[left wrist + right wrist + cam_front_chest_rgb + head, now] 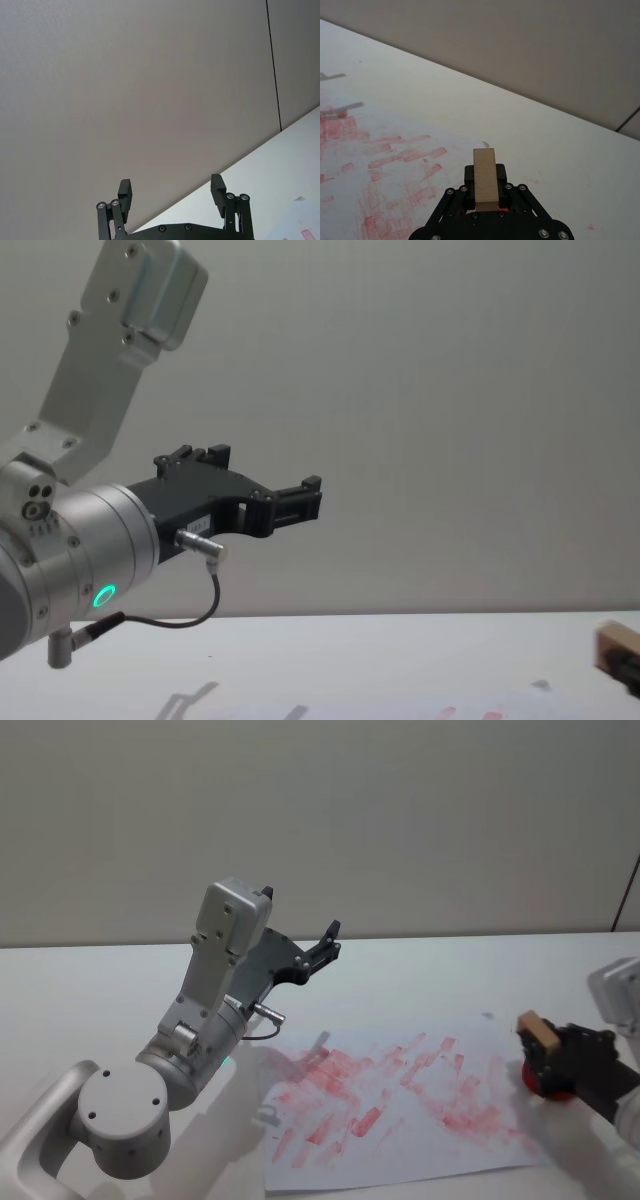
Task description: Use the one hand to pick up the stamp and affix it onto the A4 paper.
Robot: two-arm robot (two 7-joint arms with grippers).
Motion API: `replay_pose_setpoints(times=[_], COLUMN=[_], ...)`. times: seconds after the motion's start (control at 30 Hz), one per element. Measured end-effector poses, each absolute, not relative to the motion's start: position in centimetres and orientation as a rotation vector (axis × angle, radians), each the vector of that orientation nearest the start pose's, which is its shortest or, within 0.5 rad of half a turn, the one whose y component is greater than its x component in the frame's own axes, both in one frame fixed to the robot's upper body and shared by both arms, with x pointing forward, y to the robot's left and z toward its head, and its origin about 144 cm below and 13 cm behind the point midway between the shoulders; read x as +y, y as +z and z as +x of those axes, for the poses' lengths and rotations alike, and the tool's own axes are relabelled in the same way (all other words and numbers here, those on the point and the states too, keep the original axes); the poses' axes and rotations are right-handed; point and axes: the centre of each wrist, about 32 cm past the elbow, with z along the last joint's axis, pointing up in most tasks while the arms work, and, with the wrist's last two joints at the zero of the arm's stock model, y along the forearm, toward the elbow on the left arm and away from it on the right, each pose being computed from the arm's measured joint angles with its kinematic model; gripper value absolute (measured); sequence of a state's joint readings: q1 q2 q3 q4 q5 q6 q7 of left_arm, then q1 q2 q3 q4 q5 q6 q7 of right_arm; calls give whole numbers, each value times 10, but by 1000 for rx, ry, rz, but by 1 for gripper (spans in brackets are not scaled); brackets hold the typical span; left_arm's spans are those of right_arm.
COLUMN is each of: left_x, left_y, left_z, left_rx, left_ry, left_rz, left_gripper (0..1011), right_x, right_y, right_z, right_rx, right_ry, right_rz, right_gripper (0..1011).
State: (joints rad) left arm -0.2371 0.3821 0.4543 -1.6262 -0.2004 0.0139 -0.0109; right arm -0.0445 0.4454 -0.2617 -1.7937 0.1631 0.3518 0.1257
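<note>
Off the right edge of the paper (420, 1162), pinching the stamp (485, 172) between the fingers of the right gripper (543, 1055), with much of the wooden block sticking out past the jaws. Sitting over a round red thing (548, 1090), probably an ink pad, on the counter (100, 985); not being able to tell whether touching it or hanging just clear. Holding the left gripper (170, 189) raised well apart on the other side, fingers spread, gripping nothing, pointing toward the wall.

Judging the likeliest trouble as follows. Risking a print on the bare counter by coming down too soon, being just beside the sheet and not yet over it. Risking the block pivoting or sliding in the jaws on pressing down, being clamped along only part of its length. Risking a half print by meeting the sheet with the face tilted rather than flat. Risking a smear by moving sideways while pressing. Risking the thin loose sheet shifting, or lifting along with a tacky stamp, having nothing pinning it down. Risking a fresh mark getting lost among the many red patches crowding the middle of the sheet, leaving a clean result hard to confirm. Favouring, therefore, a clear carry inward over the sheet and a straight, gentle descent.
</note>
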Motion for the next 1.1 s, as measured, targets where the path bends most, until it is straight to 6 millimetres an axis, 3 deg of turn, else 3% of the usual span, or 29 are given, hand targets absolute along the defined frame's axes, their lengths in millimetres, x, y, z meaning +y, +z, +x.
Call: replay_pose_setpoints(times=[0.53, 1.1], left_x=[198, 198], left_y=[1204, 1204], left_z=[492, 492], left_rx=[-268, -268], left_ry=[1124, 1124], left_rz=[61, 61], left_gripper=[1001, 1001], right_x=[-277, -284], right_y=[1172, 1164], right_z=[415, 438], right_rx=[139, 195], right_ry=[-1326, -1255], right_rz=[-425, -445], right_gripper=[218, 218])
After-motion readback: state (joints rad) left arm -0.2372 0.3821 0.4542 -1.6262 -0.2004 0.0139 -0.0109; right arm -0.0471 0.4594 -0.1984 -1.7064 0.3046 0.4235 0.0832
